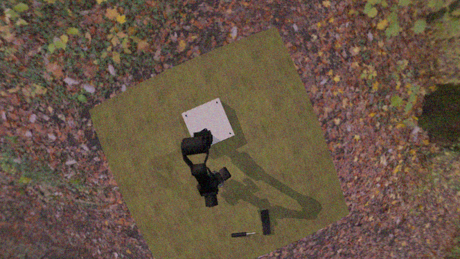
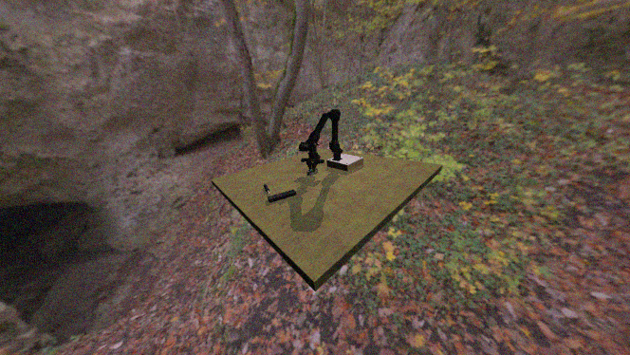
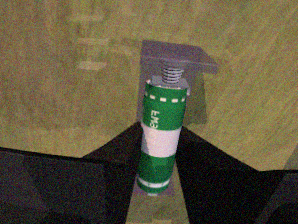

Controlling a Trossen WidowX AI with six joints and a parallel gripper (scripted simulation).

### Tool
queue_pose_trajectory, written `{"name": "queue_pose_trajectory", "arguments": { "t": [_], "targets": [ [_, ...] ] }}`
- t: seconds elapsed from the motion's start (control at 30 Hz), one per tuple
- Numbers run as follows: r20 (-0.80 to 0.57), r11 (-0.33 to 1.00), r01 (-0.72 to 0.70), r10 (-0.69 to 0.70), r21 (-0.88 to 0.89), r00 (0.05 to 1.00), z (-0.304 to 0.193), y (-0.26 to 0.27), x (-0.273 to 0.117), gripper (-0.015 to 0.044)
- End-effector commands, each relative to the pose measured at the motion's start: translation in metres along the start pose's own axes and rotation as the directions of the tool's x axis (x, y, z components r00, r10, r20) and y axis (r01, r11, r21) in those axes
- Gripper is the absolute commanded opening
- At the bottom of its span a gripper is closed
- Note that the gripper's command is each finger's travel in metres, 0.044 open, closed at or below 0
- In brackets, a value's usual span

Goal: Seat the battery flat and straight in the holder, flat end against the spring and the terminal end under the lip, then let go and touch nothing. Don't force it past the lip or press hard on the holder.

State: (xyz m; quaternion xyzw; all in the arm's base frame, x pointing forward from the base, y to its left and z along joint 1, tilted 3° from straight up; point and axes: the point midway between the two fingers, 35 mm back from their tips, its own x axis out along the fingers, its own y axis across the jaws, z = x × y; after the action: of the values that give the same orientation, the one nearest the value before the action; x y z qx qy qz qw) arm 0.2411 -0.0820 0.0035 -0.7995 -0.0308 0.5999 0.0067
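In the wrist view my gripper is shut on the green-and-white battery, with a finger on each side of its middle. The battery lies lengthwise over the grey-purple holder. Its far end is at a pale plate in front of the coiled spring, which shows between that plate and the holder's end wall. The battery's near end is above a small visible bit of the holder. The lip cannot be made out, and whether the battery lies flat on the holder floor cannot be told. The top and exterior views do not show the battery clearly.
A black block and a screwdriver lie on the table, away from the gripper. The white base plate is beneath the arm's foot.
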Motion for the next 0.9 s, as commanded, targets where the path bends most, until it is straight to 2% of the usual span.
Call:
{"name": "queue_pose_trajectory", "arguments": {
  "t": [0.0, 0.87],
  "targets": [
    [0.045, 1.0, 0.003, -0.003, 0.01, 0.999, 0.005, -0.0008, 0.0025, 0.0072],
    [0.214, 1.0, 0.004, -0.005, 0.006, 0.977, 0.0011, -0.0014, 0.0053, 0.0072]
  ]
}}
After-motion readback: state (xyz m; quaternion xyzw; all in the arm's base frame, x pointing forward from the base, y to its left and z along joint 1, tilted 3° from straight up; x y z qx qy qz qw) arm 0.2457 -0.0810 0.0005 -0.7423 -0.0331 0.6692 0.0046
